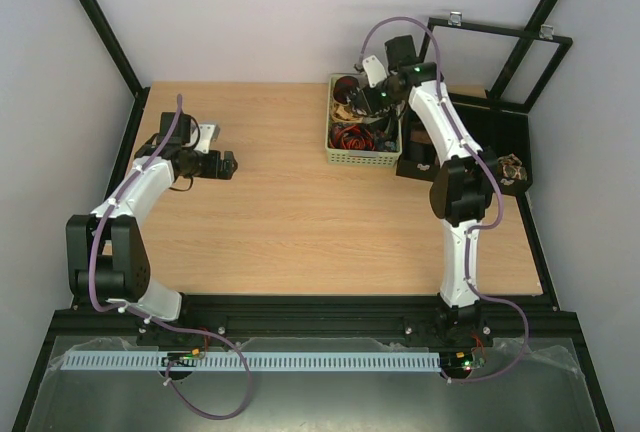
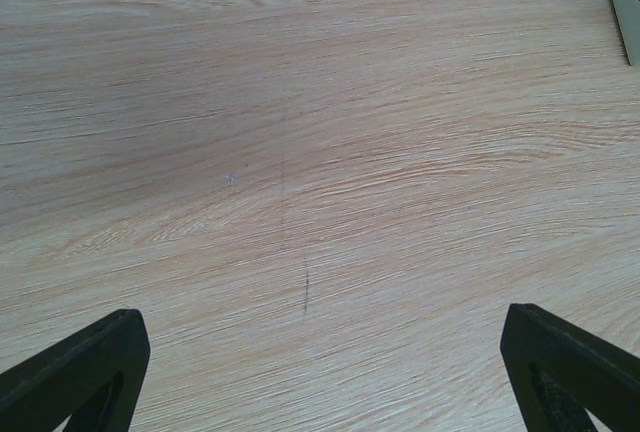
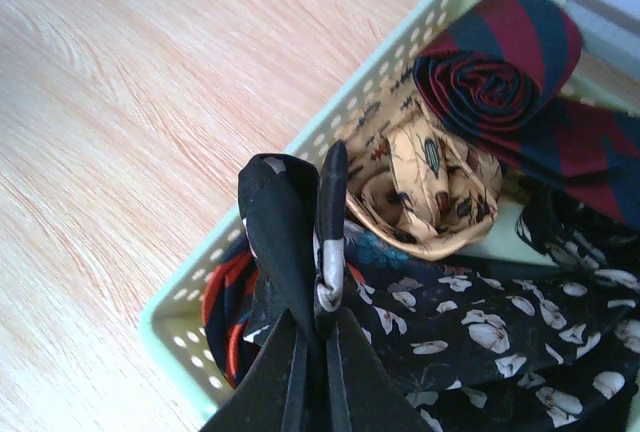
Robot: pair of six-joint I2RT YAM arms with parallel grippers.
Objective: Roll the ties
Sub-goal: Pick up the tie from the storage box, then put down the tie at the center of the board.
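Note:
Several ties [image 1: 355,134] fill a pale green basket [image 1: 364,159] at the back right of the table. In the right wrist view I see a dark red and navy striped coil [image 3: 495,72], a loose beige patterned tie [image 3: 420,187], and a black tie with white flowers [image 3: 480,337]. My right gripper [image 3: 322,317] is shut on a raised fold of that black tie [image 3: 280,222], just above the basket [image 3: 330,132]. My left gripper [image 2: 320,337] hangs open over bare wood at the table's left, nothing between its fingers [image 2: 100,352].
A black tray [image 1: 487,132] with an upright lid frame [image 1: 500,52] stands right of the basket; a small brown patterned coil [image 1: 512,168] lies at its right side. The basket's corner [image 2: 625,2] shows at the left wrist view's top right.

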